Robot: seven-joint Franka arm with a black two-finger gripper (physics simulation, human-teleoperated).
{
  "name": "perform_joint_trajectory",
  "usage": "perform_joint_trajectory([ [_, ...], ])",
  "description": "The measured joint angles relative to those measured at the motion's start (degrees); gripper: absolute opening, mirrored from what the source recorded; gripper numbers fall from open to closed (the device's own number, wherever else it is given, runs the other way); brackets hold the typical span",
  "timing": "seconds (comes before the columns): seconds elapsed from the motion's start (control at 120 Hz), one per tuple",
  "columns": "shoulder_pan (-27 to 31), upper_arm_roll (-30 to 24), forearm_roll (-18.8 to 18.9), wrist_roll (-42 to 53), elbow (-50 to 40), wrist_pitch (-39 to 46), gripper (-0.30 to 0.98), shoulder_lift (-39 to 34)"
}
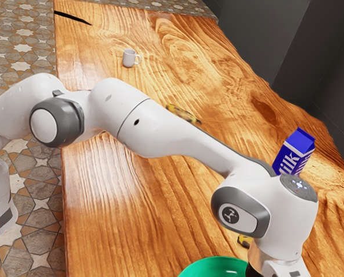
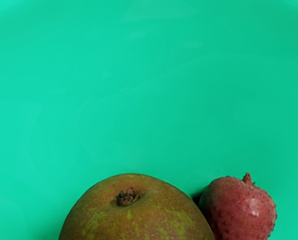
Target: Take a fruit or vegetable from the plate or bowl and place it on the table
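At the exterior view's lower edge is my gripper (image 1: 283,268), its hand partly cut off by the frame, beside the green bowl (image 1: 213,266). The wrist view looks down onto the green inner surface of the bowl (image 2: 139,90). A large round brown-green fruit (image 2: 139,212) lies at that view's lower edge, its dark stem end facing up, just under my hand. Right beside it is a smaller, bumpy red lychee-like fruit (image 2: 239,209). Whether anything touches the gripper is hidden.
A blue milk carton (image 1: 295,152) stands beyond my hand. A yellow object (image 1: 245,240) lies partly behind the arm, and a yellow-black one (image 1: 182,113) farther up the wooden table (image 1: 131,213). A white mug (image 1: 129,58) and a thin black object (image 1: 73,18) are farther off.
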Motion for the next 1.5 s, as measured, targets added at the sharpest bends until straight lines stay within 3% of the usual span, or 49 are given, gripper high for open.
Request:
perform_joint_trajectory([
  [0.508,0.1,0.2,0.0,0.2,0.0,0.6,0.68,0.9],
  [0.708,-0.2,0.2,0.5,-0.7,0.0,0.9,0.32,0.9],
  [0.917,-0.2,0.5,2.0,-1.6,0.2,1.0,0.28,0.4],
  [0.958,-0.3,3.0,2.9,-1.8,-0.6,0.9,0.24,-2.9],
  [1.017,0.5,10.1,3.7,-2.0,-9.5,0.7,0.26,-15.4],
  [1.083,5.7,15.7,4.0,-2.5,-29.6,0.5,0.27,-34.1],
  [1.133,12.3,17.0,2.9,-2.9,-39.5,-0.3,0.27,-41.4],
  [1.2,22.3,17.7,1.2,-3.3,-44.7,-1.8,0.27,-43.0],
  [1.308,35.1,17.9,-0.5,-3.9,-43.8,-3.4,0.27,-36.7],
  [1.342,33.7,18.0,-1.1,-4.1,-43.7,-3.7,0.27,-35.1],
  [1.433,21.2,17.2,-2.0,-4.4,-40.4,-4.4,0.26,-32.0],
  [1.5,19.1,17.0,-3.4,-4.2,-39.1,-4.4,0.43,-30.6],
])
